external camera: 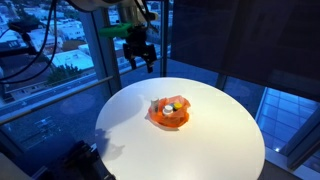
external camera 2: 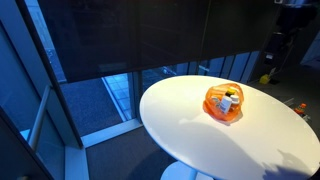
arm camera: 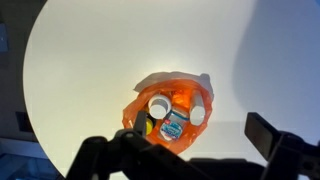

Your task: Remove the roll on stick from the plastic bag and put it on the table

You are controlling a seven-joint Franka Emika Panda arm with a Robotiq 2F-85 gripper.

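Stage of task: opening, nothing yet accomplished. The claw (external camera: 140, 63) hangs high above the round white bench (external camera: 205, 140), well apart from everything on it; in the wrist view its two fingers stand wide at the lower corners of the frame, so it is spread and carries nothing.

The orange plastic bag (arm camera: 181, 96) lies crumpled near the middle of the bench, its mouth gaping upward; the contents are exposed from above. The roll on stick (arm camera: 158, 105) is judged to be the white round-topped cylinder inside the bag, toward the side nearer the left finger in the wrist view; it appears to stand roughly upright, its cap facing the camera. Beside it in the same bag sit a second white cylinder (arm camera: 197, 114) and a blue-labelled packet (arm camera: 174, 126); which of the two white items is truly the roll on stick cannot be settled at this resolution.

Remaining: the descent to the bag, the grasp of the stick, its lift clear of the plastic, and its placing on bare bench; that is, the whole task.
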